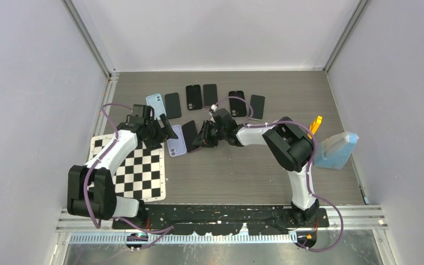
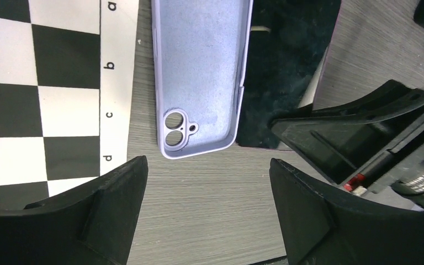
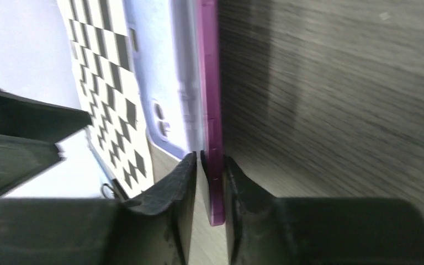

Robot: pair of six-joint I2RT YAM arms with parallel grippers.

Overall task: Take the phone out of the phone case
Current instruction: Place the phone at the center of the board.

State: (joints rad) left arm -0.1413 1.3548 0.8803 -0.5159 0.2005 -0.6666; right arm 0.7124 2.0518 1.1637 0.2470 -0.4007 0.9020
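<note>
The lavender phone case lies empty and open side up on the table, its camera cutout towards my left gripper. It also shows in the top view and the right wrist view. The phone, dark-faced with a purple edge, lies right beside the case, outside it. My right gripper is slightly open around the phone's edge. My left gripper is open and empty, just short of the case's camera end and not touching it.
A checkerboard mat lies left of the case. Several other phones lie in a row at the back. A blue bag and an orange tool sit at the right wall.
</note>
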